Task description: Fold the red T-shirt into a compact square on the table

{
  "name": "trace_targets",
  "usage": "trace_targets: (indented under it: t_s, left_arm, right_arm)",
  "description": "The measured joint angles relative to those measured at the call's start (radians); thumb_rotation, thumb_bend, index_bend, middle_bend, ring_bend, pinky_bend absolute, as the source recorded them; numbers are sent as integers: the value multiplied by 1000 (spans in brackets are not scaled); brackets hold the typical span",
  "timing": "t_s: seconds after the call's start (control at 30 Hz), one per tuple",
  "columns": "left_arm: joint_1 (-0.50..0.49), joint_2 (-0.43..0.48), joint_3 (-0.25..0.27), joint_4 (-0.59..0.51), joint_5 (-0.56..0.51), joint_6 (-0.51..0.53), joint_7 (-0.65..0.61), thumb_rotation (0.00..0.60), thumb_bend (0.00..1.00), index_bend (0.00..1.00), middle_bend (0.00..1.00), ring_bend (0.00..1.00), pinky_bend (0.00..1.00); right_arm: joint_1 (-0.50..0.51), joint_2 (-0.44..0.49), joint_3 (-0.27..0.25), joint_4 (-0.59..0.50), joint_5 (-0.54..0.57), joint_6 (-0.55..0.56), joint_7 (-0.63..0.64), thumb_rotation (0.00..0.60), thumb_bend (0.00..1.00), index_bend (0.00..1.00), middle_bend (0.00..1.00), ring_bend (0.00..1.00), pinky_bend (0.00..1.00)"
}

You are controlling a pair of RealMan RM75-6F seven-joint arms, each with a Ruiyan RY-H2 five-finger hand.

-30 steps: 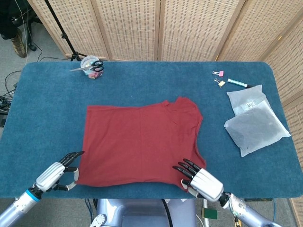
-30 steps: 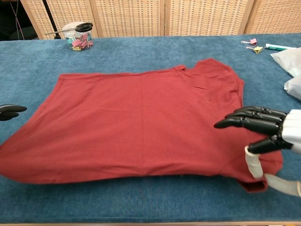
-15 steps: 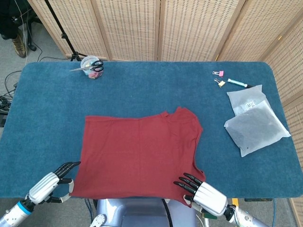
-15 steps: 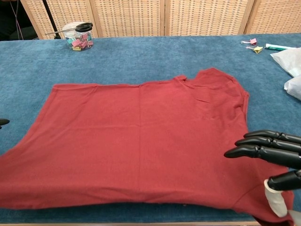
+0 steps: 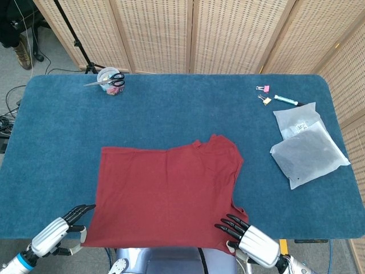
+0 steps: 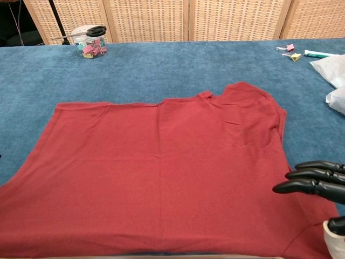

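The red T-shirt [image 5: 168,194] lies flat on the blue table [image 5: 171,108], and its near hem reaches over the front edge. My left hand [image 5: 57,233] pinches the near left corner. At the near right corner my right hand [image 5: 248,240] grips the cloth, dark fingers lying on top. In the chest view the T-shirt [image 6: 156,172] fills the foreground and only the right hand [image 6: 318,189] shows, at the lower right; the left hand is out of that frame.
A clear jar of clips with scissors on top [image 5: 110,80] stands at the far left. Far right lie binder clips [image 5: 263,94], a marker [image 5: 285,100] and two plastic bags [image 5: 305,142].
Both hands have drawn back toward the table's front edge, and the T-shirt has slid with them toward me. Its near hem now hangs past the edge.
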Motion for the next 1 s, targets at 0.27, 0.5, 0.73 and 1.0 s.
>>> trace_targets:
  t_s: [0.27, 0.5, 0.73, 1.0]
  left_arm:
    - [11, 3, 14, -2, 9, 12, -17, 600, 599, 721, 0, 0, 0]
    - [7, 5, -4, -19, 0, 8, 7, 600, 600, 721, 0, 0, 0]
    - [-41, 17, -88, -84, -66, -36, 40, 600, 606, 721, 0, 0, 0]
    - [-141, 67, -215, -235, -198, -200, 147, 600, 620, 722, 0, 0, 0]
  right_arm:
    - [-19, -1, -9, 22, -16, 21, 2, 600, 595, 660, 97, 0, 0]
    - [-20, 2, 5, 23, -7, 31, 19, 600, 595, 660, 97, 0, 0]
    - [16, 37, 83, -36, 68, 27, 70, 600, 595, 660, 101, 0, 0]
    - [94, 86, 205, -139, 220, -83, 117, 600, 595, 660, 107, 0, 0]
